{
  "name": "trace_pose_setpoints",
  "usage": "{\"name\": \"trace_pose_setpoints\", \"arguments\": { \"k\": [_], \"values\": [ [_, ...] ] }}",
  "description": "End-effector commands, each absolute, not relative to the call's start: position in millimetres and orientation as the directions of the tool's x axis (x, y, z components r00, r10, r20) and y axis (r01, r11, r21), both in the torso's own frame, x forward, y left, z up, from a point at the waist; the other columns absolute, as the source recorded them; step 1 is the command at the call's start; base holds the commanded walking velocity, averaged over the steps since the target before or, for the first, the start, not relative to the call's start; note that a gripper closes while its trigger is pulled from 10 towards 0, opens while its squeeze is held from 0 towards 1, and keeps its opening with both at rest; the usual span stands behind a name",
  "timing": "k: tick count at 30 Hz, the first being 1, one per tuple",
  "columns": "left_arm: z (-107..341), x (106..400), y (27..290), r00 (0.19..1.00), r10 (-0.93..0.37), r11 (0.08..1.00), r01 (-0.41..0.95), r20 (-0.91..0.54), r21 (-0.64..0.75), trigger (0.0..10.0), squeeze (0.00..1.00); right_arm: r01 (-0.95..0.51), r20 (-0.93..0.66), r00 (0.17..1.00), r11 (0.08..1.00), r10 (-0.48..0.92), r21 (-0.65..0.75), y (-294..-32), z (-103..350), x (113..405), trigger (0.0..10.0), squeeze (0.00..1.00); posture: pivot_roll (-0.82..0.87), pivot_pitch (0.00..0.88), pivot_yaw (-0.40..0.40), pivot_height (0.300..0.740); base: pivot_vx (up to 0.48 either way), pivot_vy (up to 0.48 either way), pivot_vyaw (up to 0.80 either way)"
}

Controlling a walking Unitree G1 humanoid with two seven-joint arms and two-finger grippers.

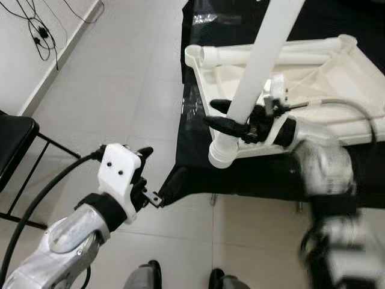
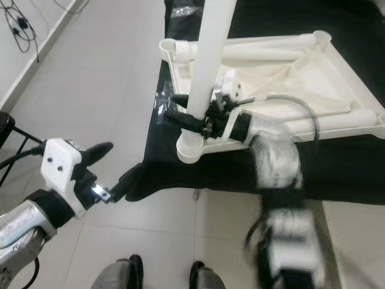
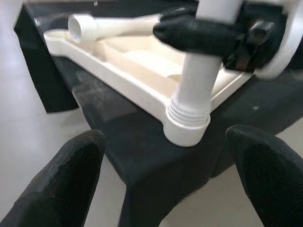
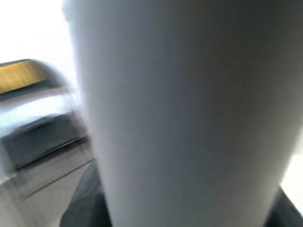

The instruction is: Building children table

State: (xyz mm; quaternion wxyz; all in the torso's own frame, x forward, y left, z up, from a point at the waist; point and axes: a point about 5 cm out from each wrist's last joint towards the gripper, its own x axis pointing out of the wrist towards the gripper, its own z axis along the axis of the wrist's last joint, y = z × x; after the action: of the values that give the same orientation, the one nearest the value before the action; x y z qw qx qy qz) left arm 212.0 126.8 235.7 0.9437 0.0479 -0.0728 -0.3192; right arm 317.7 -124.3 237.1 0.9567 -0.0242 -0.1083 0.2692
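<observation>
Counter (image 1: 252,174): draped in black cloth, standing on a pale tiled floor (image 1: 120,84).

Tabletop (image 1: 337,78): white plastic children's tabletop lying upside down on the counter, underside ribs facing up. Its near-left corner sits at the counter's edge, toward the robot.

Corner socket (image 3: 187,126): round, ribbed collar at that near corner. Upright leg (image 1: 258,66), a white tube, stands in it, leaning slightly and rising out of the top of the head views.

Second leg (image 1: 271,56): loose white tube lying flat along the far rim of the tabletop, open end toward the far-left corner.

Right pincer (image 1: 231,117): clenched on the upright leg just above the socket, one black finger on each side of the tube. Right arm shows motion blur in both head views. In the right wrist view the tube surface (image 4: 184,118) is pressed close to the lens and out of focus.

Left pincer (image 1: 147,174): released, fingers spread wide, holding nothing. It hovers over the floor near the counter's near-left corner, apart from the cloth, aimed at the socket. In the left wrist view both fingertips (image 3: 71,175) frame the collar from a higher level.

Also noted: black chair (image 1: 15,144) at far left, cables (image 1: 36,27) along the wall, a person's two dark shoes (image 1: 150,274) at the bottom edge.
</observation>
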Motion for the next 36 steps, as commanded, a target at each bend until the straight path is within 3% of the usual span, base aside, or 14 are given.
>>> {"name": "trace_pose_setpoints", "arguments": {
  "k": [1,3,4,5,12,13,16,18,24,25,27,28,31,36],
  "values": [
    [231,210,127,0.783,-0.616,0.785,0.601,0.087,0.147,10.0,0.00,-0.180,-0.044,0.983,0.976,0.176,-0.126,-165,193,317,0.0,0.00,0.19,0.215,-0.064,0.740,0.000,0.000,0.00],
    [233,217,127,0.779,-0.619,0.783,0.605,0.098,0.144,10.0,0.00,-0.231,-0.095,0.970,0.969,0.222,-0.093,-139,170,291,0.0,0.00,0.15,0.178,-0.028,0.740,0.000,0.000,0.00],
    [233,217,127,0.779,-0.619,0.783,0.605,0.098,0.144,10.0,0.00,-0.231,-0.095,0.970,0.969,0.222,-0.093,-139,170,291,0.0,0.00,0.15,0.178,-0.028,0.740,0.000,0.000,0.00],
    [233,222,124,0.770,-0.631,0.774,0.615,0.099,0.150,10.0,0.00,-0.291,-0.078,0.955,0.956,0.287,-0.044,-123,168,293,0.0,0.00,0.15,0.160,-0.026,0.740,0.000,0.000,0.00],
    [234,224,122,0.762,-0.639,0.767,0.622,0.103,0.160,10.0,0.00,-0.331,-0.044,0.943,0.944,0.330,-0.015,-107,186,305,0.0,0.00,0.16,0.148,-0.032,0.740,0.000,0.000,0.00],
    [233,225,124,0.765,-0.637,0.768,0.619,0.096,0.163,10.0,0.00,-0.348,-0.019,0.937,0.937,0.348,0.008,-100,193,306,10.0,0.00,0.16,0.149,-0.034,0.740,0.000,0.000,0.00],
    [231,225,126,0.768,-0.634,0.770,0.617,0.089,0.165,10.0,0.00,-0.361,-0.003,0.933,0.932,0.361,0.024,-97,198,306,10.0,0.00,0.16,0.150,-0.034,0.740,0.000,0.000,0.00],
    [228,224,127,0.764,-0.641,0.765,0.625,0.080,0.156,10.0,0.00,-0.441,0.060,0.897,0.896,0.438,0.053,-96,212,309,10.0,1.00,0.16,0.162,-0.032,0.740,0.000,0.000,0.00],
    [226,217,120,0.738,-0.671,0.740,0.659,0.076,0.137,10.0,0.00,-0.633,0.197,0.750,0.772,0.631,-0.059,-108,253,325,10.0,1.00,0.17,0.182,-0.034,0.740,0.000,0.000,0.00],
    [226,216,118,0.736,-0.673,0.738,0.661,0.079,0.135,10.0,0.00,-0.690,0.200,0.686,0.713,0.699,-0.124,-116,265,333,10.0,1.00,0.17,0.189,-0.034,0.740,0.000,0.000,0.00],
    [227,215,118,0.735,-0.673,0.738,0.661,0.081,0.135,10.0,0.00,-0.703,0.193,0.669,0.695,0.718,-0.151,-119,268,335,10.0,1.00,0.17,0.193,-0.035,0.740,0.000,0.000,0.00],
    [227,213,117,0.734,-0.674,0.738,0.662,0.081,0.131,10.0,0.00,-0.756,0.177,0.608,0.633,0.774,-0.167,-122,272,339,10.0,0.00,0.18,0.203,-0.040,0.740,0.000,0.000,0.00],
    [227,204,115,0.733,-0.677,0.735,0.667,0.073,0.123,10.0,0.00,-0.873,0.122,0.433,0.449,0.893,-0.188,-128,276,345,10.0,0.00,0.19,0.212,-0.042,0.740,0.000,0.000,0.00],
    [226,191,112,0.724,-0.688,0.725,0.679,0.056,0.116,10.0,0.00,-0.924,0.078,0.344,0.352,0.936,-0.151,-129,279,357,10.0,0.00,0.21,0.229,-0.052,0.740,0.000,0.000,0.00]
  ]
}}
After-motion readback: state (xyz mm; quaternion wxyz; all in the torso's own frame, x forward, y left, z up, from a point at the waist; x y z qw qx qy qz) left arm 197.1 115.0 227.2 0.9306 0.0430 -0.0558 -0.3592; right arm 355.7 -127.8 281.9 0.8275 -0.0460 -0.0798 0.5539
